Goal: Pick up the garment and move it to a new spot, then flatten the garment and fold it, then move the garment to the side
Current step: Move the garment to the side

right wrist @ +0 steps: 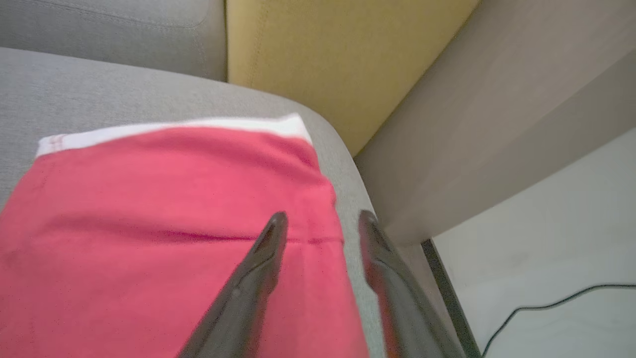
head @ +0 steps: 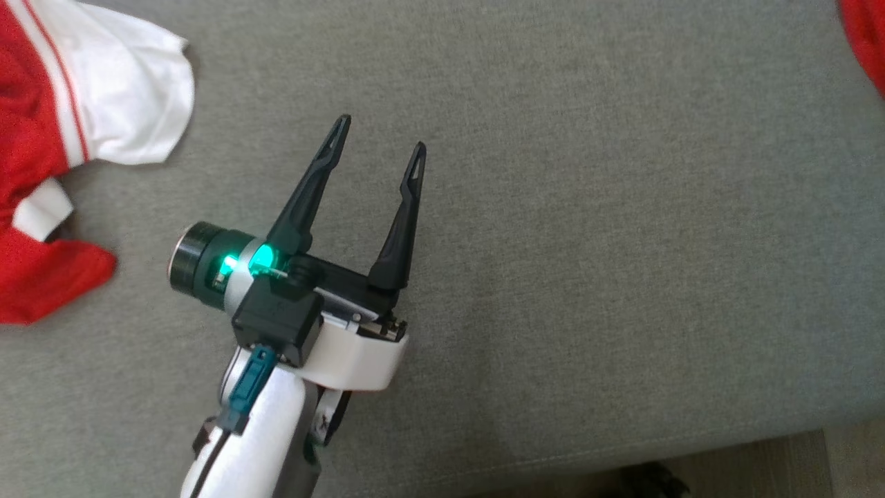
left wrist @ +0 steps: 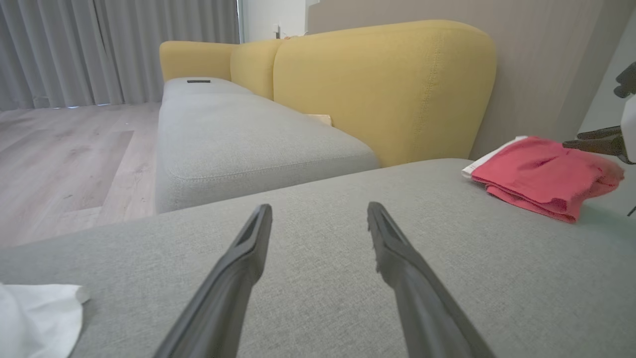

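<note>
Spread open and holding nothing, my left claw hangs over the bare grey fabric seat cushion, its two long dark fingers pointing up the head view with a green light glowing at the wrist behind them. Its own wrist view shows the same parted fingers low above the cushion, aimed towards the mustard-yellow upholstered backrest. My right claw is also released, with nothing between its fingers. One finger lies over the folded red garment with a white band along its far edge and the other over the cushion's rounded rim beside it; I cannot tell whether either fingertip touches the cloth. That folded garment sits at the right end of the cushion, near the corner by the backrest, well apart from my left claw, with my right claw at its far side. In the head view only a red sliver of it shows at the upper right corner. A crumpled red-and-white garment lies on the cushion to the left of my left claw, apart from it, and its white edge shows at the lower left of the left wrist view.
</note>
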Motion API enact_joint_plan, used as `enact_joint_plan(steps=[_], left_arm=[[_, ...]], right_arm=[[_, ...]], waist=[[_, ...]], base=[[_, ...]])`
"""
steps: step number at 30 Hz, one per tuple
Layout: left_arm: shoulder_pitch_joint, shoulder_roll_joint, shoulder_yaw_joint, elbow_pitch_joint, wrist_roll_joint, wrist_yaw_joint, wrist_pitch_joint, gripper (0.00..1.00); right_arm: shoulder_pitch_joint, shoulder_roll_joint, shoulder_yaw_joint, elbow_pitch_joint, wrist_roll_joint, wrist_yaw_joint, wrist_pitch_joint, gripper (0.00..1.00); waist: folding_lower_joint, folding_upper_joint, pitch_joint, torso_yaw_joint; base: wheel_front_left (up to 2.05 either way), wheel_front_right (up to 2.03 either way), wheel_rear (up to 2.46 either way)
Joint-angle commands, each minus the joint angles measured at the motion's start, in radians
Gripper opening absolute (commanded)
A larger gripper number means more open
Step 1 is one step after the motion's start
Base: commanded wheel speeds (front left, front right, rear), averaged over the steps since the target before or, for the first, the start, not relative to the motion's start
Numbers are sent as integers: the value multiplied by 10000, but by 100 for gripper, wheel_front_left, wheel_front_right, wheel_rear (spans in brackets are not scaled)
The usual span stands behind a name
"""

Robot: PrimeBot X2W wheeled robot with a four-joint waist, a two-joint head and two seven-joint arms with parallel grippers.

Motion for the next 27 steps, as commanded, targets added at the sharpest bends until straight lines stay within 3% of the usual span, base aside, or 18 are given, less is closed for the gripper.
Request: enact_joint_plan(steps=[1,7,14,19,22,27], left_arm=[[48,61,183,-314,-76,69,-51,100],[698,37,238,-88,-249,355,-51,100],[1989,60,902,569,-674,780,-51,100],[2785,234,1533,914,-708,1073,-51,100],[3049,263,1806,1047,-808,1121,-51,100],[3663,304,2398,1281,-910,1075,-51,100]], right_arm=[[89,-162,-62,-28,-309,65,-266,100],[712,1291,-695,358,-904,65,-1351,100],[2572,3095,-781,-191,-410,65,-2255,100],[4233,4164,-519,-1314,56,65,-2411,100],[4905,4409,-612,-2080,69,65,-2418,100],[7013,5283,-1213,-4481,-687,65,-2422,100]], waist=[[-2,0,-384,188],[-2,0,-1862,473],[-2,0,-3869,767],[-2,0,-4929,961],[-2,0,-5271,1051],[-2,0,-5894,1234]], base=[[0,0,0],[0,0,0],[0,0,0],[0,0,0],[0,0,0],[0,0,0]])
